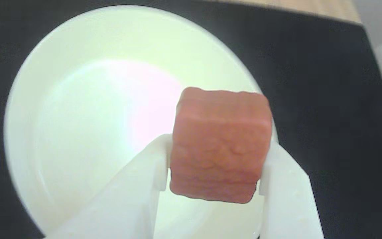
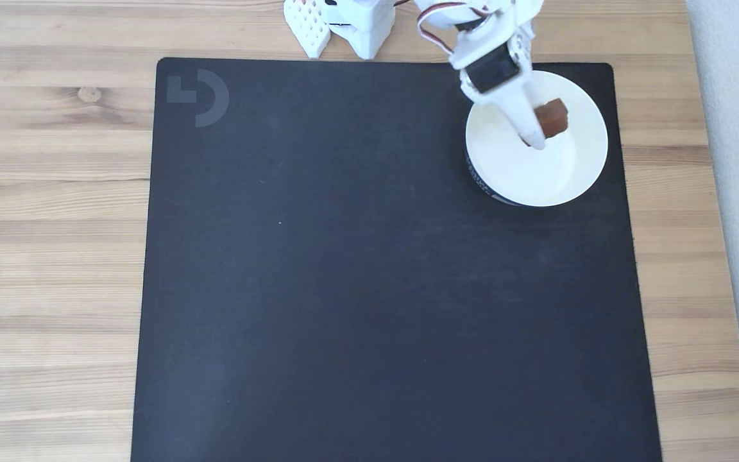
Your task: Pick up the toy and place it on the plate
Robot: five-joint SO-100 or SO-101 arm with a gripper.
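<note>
Wrist view first: your gripper (image 1: 212,186) is pinching the toy (image 1: 220,144), one white finger (image 1: 134,186) pressed against its left side and the other against its right. That reddish-brown block with the rough, biscuit-like face sits squarely between them, and behind it you've got the plate (image 1: 78,132), a white round dish taking up most of the left and middle of the picture. The toy overlaps the plate's right part from this angle, and its right edge lines up with the plate's rim. Whether it's touching the dish bottom or hanging above it, you can't tell from here. Around the plate there's the black mat (image 1: 327,99), with a sliver of the wooden table (image 1: 310,6) at the far edge.

Fixed view, looking down: the plate (image 2: 536,173) sits in the far right corner of the black mat (image 2: 376,269), which lies on the wooden table (image 2: 49,224). Your gripper (image 2: 539,131) reaches in over the plate from the far side, and the toy (image 2: 552,117) is clamped in it, over the far half of the dish and inside the rim. The dark band shows on the plate's near left side.
</note>
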